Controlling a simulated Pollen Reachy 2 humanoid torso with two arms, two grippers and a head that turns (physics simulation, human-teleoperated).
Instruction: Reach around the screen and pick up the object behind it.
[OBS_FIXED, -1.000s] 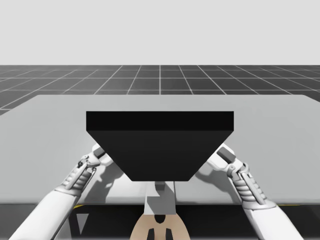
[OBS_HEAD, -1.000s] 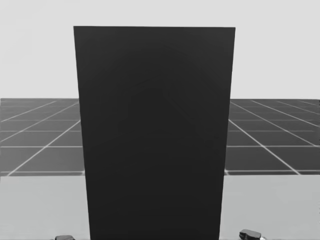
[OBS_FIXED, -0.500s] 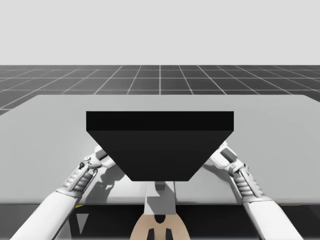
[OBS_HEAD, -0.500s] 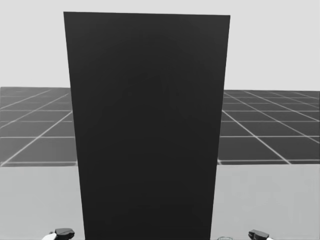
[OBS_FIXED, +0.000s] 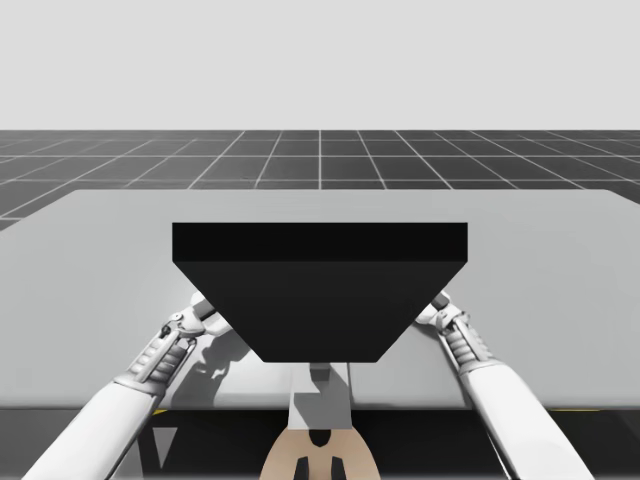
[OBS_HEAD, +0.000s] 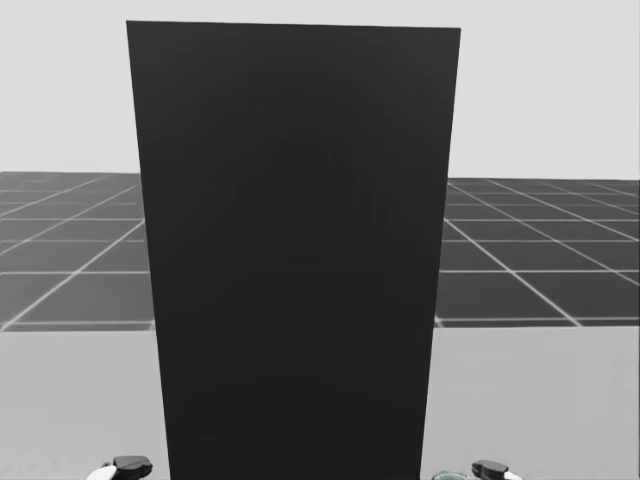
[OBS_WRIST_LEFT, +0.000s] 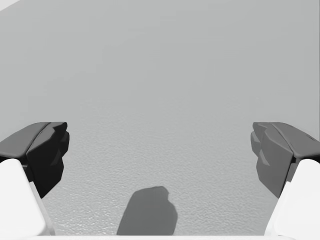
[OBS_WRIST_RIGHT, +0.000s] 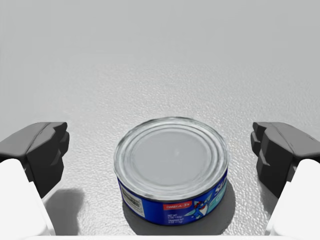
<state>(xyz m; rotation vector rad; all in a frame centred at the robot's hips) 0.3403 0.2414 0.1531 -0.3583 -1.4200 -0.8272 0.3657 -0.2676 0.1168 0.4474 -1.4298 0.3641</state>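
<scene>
My right tool (OBS_WRIST_RIGHT: 160, 145) has slid inward over the last second. In the high view it now sits tight by the right edge of the screen (OBS_FIXED: 320, 290), where before it stood a little clear, and in the head view its tip has crept toward the screen too. My head turned slightly early in that second and has held since. My left tool (OBS_WRIST_LEFT: 160, 150) has barely shifted.

The right tool's fingers are spread wide and grip nothing. The can (OBS_WRIST_RIGHT: 171, 167) — low, round, blue-sided with a silver lid — stands upright on the surface (OBS_WRIST_RIGHT: 165, 60) between them. There is a gap on each side, and the can is somewhat nearer one finger than the other. The left tool is just as wide open and empty, with bare surface ahead of it and a shadow under it.

So I judge the reach around the screen is nearly done. What is left is to settle low enough to catch the can's short wall, close, then lift. The off-centre can may get nudged by the nearer finger first — centring before closing would help.
</scene>
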